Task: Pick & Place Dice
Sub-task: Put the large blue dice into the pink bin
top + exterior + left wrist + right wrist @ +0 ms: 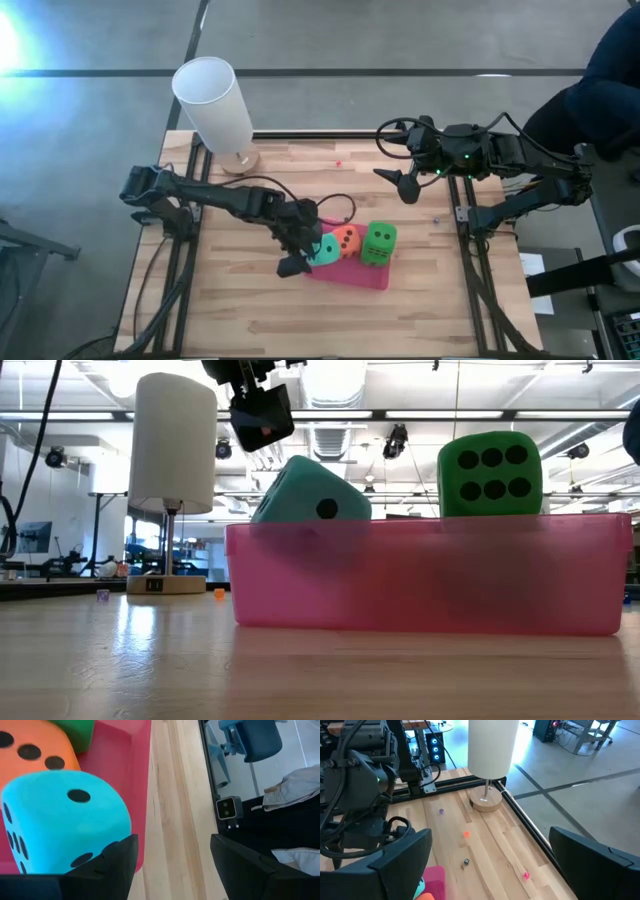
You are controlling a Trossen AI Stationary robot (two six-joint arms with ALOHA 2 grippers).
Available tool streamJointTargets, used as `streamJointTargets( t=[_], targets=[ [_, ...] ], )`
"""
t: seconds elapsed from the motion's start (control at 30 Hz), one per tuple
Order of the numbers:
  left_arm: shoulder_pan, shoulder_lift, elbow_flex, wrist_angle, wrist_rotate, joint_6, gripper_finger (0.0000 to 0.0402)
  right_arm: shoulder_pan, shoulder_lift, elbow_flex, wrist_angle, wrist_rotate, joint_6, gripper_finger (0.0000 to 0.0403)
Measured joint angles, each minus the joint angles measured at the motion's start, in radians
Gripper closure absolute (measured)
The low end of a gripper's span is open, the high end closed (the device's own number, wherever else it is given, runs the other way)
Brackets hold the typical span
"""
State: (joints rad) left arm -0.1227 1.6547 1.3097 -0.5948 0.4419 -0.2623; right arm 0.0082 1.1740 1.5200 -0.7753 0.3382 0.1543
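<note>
Here the left arm is reaching across the table (250, 310) with its elbow bent, its left gripper (297, 262) hanging just above the near end of the pink tray (430, 575), jaws spread apart and gripping nothing, one finger (117, 857) right beside the teal die (324, 250). The teal die is sitting tilted in the tray, touching the orange die (346, 240), with a green die (379, 244) stacked at the far end. The right arm is waiting folded back at the table's right rear, its right gripper (408, 186) hovering with jaws released.
</note>
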Motion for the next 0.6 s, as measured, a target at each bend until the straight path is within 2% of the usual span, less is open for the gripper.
streamJointTargets(
  t=[0.37,0.6],
  targets=[
    [0.035,-0.01,0.018,-0.028,-0.004,0.0,0.0166,0.0,0.0,0.0,0.0,0.0,0.0,0.0003],
    [0.091,-0.024,0.02,-0.09,-0.062,0.011,0.0179,0.0,0.0,0.0,0.0,0.0,0.0,0.0003]
  ],
)
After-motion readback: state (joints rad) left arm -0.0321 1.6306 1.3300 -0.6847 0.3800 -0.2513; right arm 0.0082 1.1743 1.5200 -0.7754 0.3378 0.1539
